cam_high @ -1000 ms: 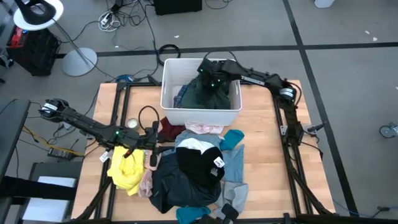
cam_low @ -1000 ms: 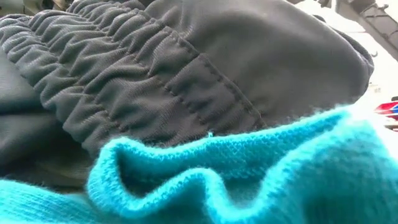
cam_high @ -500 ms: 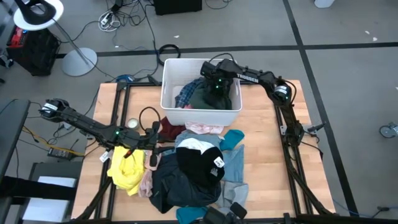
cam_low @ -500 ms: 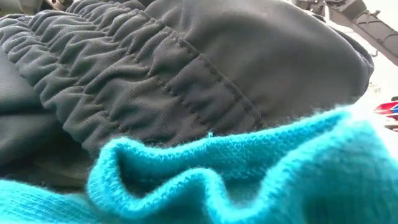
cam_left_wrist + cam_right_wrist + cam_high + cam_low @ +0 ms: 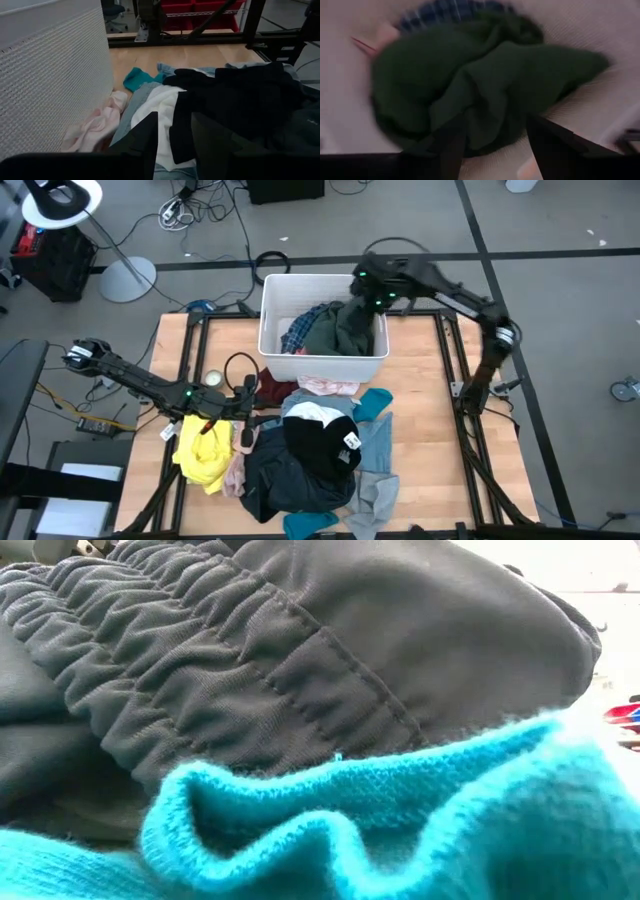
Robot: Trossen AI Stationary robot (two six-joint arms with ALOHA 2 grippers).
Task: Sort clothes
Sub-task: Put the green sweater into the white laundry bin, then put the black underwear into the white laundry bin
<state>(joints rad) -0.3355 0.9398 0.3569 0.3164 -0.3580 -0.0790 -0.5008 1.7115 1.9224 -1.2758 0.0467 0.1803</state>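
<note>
The right hand (image 5: pixel 372 298) has let go: its fingers now stand apart above the bin (image 5: pixel 272 330), and the green garment (image 5: pixel 345 328) lies inside. One piece sorted. The left hand (image 5: pixel 247 415), fingers apart, waits by the pile (image 5: pixel 310 450) on the tabletop (image 5: pixel 430 450).

Right tool (image 5: pixel 372 298) raised with fingers spread; left tool (image 5: pixel 246 423) low, seemingly slightly parted, empty.

Clothes (image 5: pixel 220 105) beside white bin (image 5: pixel 50 70)
</note>
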